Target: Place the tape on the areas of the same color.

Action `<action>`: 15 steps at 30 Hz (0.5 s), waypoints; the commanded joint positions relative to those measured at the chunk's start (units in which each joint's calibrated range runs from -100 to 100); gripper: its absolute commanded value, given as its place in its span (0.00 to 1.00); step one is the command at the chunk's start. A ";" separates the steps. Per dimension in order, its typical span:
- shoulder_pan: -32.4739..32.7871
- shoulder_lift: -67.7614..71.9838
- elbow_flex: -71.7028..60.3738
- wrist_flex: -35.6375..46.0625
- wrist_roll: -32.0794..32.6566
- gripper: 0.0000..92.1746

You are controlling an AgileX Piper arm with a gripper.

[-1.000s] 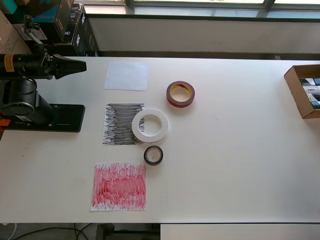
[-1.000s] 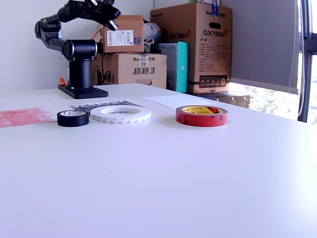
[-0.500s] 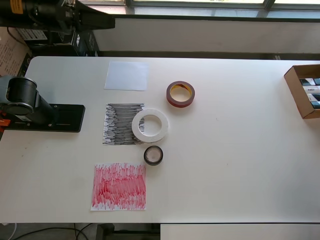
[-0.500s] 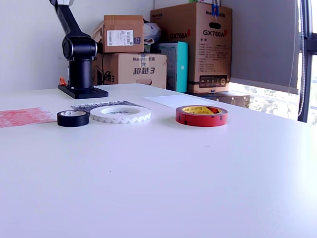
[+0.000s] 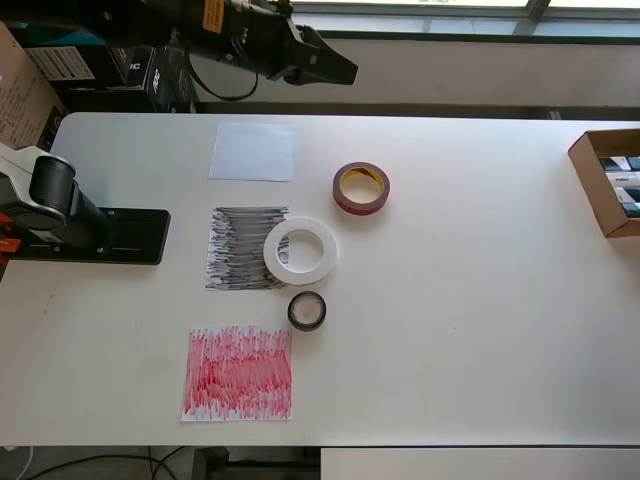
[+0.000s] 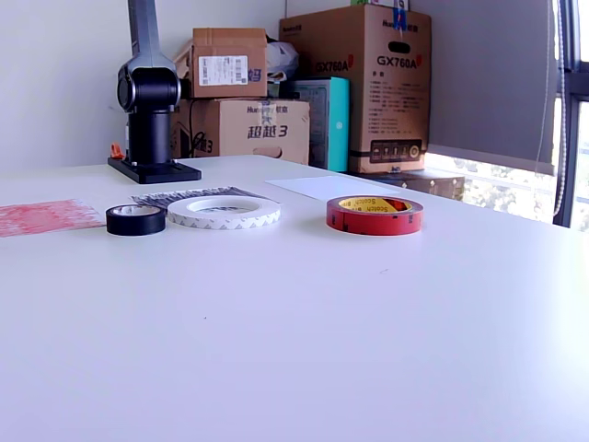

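Note:
In the overhead view the wide white ring [image 5: 300, 250] lies partly on the right edge of the black scribbled sheet [image 5: 236, 248]. The dark red roll [image 5: 361, 188] lies on bare table to the right of the plain white sheet [image 5: 254, 151]. The small black roll [image 5: 307, 311] lies just above and to the right of the red scribbled sheet [image 5: 238, 372]. My gripper [image 5: 340, 68] is raised high over the table's far edge, beyond the white sheet, looks shut and holds nothing. The exterior view shows the white ring [image 6: 224, 212], black roll [image 6: 135, 219] and red roll [image 6: 375, 215]; the gripper is out of that view.
The arm's black base [image 5: 95, 235] stands at the overhead view's left, and shows in the exterior view [image 6: 152, 170]. An open cardboard box [image 5: 608, 180] sits at the table's right edge. Stacked cartons [image 6: 359, 83] stand behind the table.
The arm has risen and swung toward the overhead view's right, the gripper going from above the base to over the far edge. The tape rolls and sheets have not moved.

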 commanded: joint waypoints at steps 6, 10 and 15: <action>0.55 15.67 -6.09 16.18 23.37 0.01; 2.44 21.28 -15.17 33.15 28.69 0.01; 2.52 28.49 -24.08 43.84 37.61 0.01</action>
